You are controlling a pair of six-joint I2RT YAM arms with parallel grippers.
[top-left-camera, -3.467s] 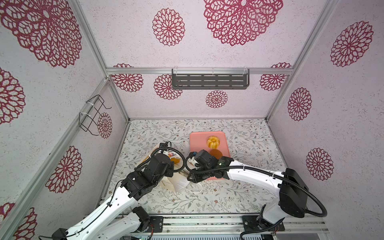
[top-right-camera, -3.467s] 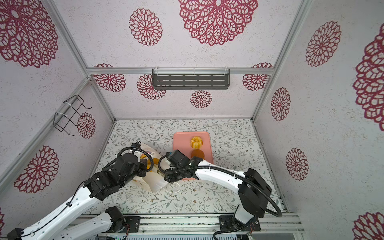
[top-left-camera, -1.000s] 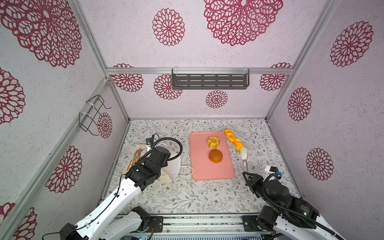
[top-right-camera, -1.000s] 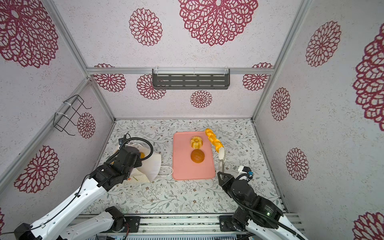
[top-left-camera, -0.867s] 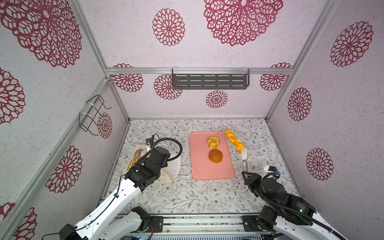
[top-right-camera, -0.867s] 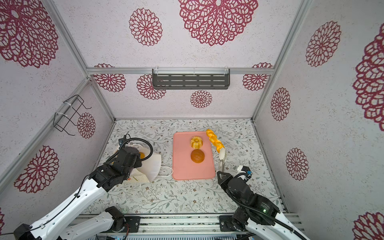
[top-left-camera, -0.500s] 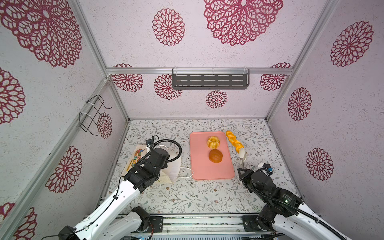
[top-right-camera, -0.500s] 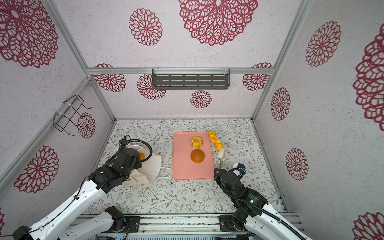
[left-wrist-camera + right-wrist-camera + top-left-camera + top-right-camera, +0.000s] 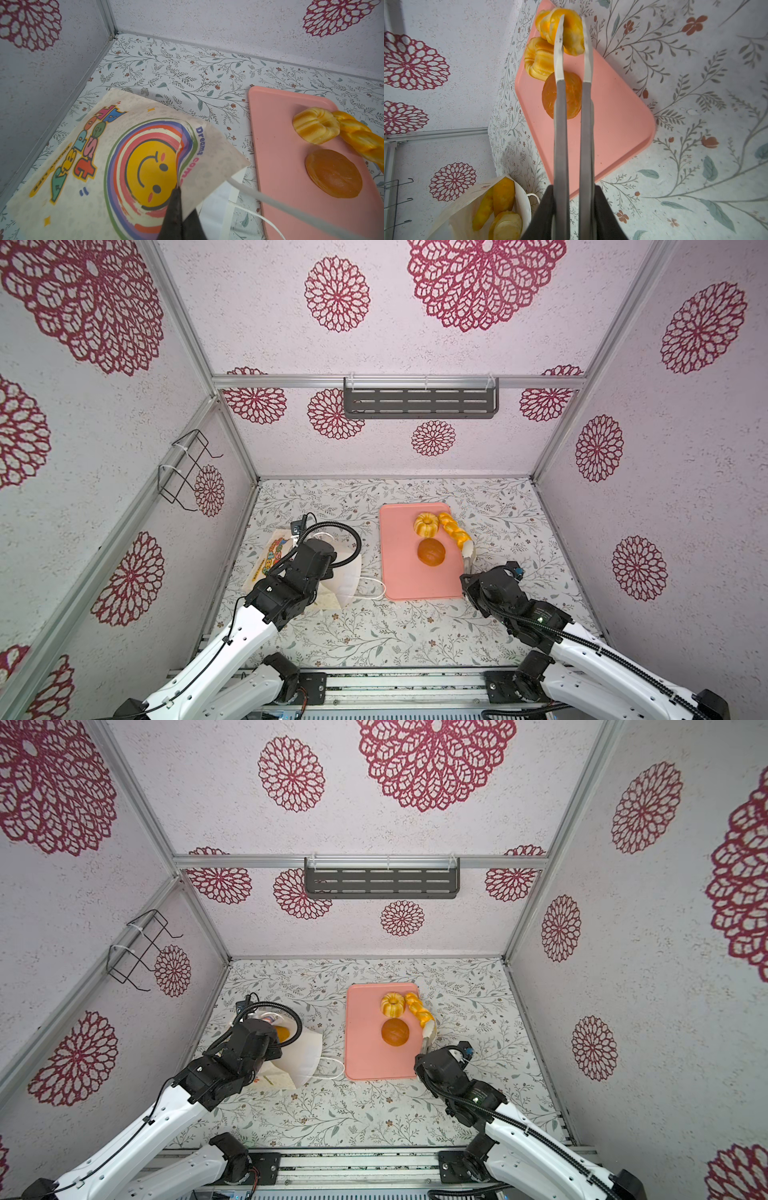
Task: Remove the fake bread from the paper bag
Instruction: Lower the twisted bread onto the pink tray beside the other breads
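The paper bag [image 9: 347, 576] [image 9: 305, 1058] lies on its side at the left, its mouth toward the pink tray [image 9: 407, 580]. My left gripper [image 9: 177, 193] is shut on the bag's printed upper edge [image 9: 145, 158]. Fake bread still inside shows as orange pieces [image 9: 503, 195] [image 9: 282, 1032]. A ring roll [image 9: 426, 524] [image 9: 538, 58] and a dark round bun [image 9: 431, 552] [image 9: 333, 173] sit on the tray. My right gripper [image 9: 572, 35] [image 9: 467, 549] is shut on one end of a braided stick [image 9: 455, 531] [image 9: 419, 1011] that runs along the tray's right edge beside the ring roll.
The bag's white cord handle [image 9: 370, 593] trails on the floral tabletop between bag and tray. A wire rack [image 9: 187, 472] hangs on the left wall and a grey shelf [image 9: 419, 402] on the back wall. The left wall stands close to the bag.
My right arm has carried the braided stick from the bag mouth out to the right, then in over the tray's right edge. The left gripper has kept its hold on the bag.
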